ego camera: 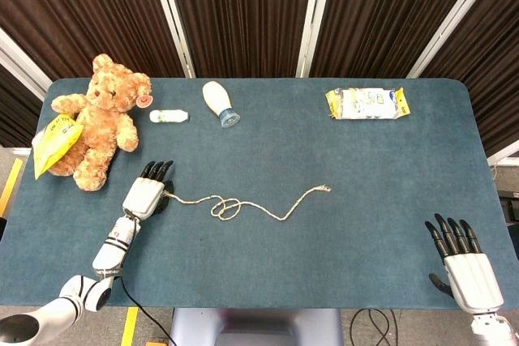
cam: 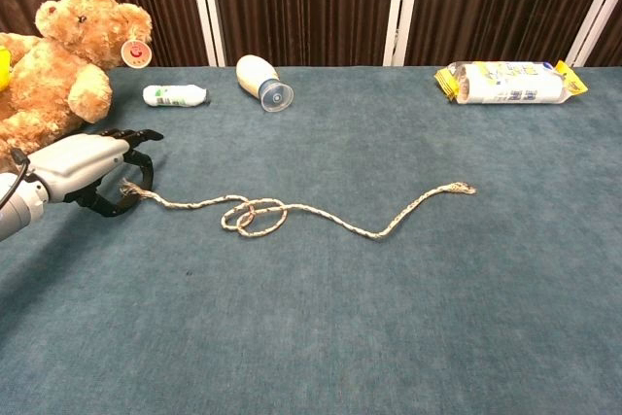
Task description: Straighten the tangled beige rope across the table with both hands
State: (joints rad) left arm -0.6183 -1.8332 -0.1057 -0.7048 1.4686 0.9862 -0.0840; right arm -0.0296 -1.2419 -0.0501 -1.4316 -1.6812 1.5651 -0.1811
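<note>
The beige rope (ego camera: 280, 218) lies across the middle of the blue table (ego camera: 365, 200), with a small tangled loop (ego camera: 227, 209) left of centre and a frayed right end (cam: 459, 187) lying free. My left hand (ego camera: 146, 196) is at the rope's frayed left end, and its dark fingers (cam: 136, 143) and thumb curl around that end and pinch it. In the chest view this left hand (cam: 83, 167) hangs just above the cloth. My right hand (ego camera: 464, 269) rests at the table's near right corner, far from the rope, holding nothing, with its fingers spread.
A teddy bear (ego camera: 101, 119) and a yellow bag (ego camera: 55, 142) sit at the far left. A small white tube (ego camera: 169, 116) and a white bottle (ego camera: 219, 103) lie at the back. A yellow and white packet (ego camera: 367, 103) lies at the back right.
</note>
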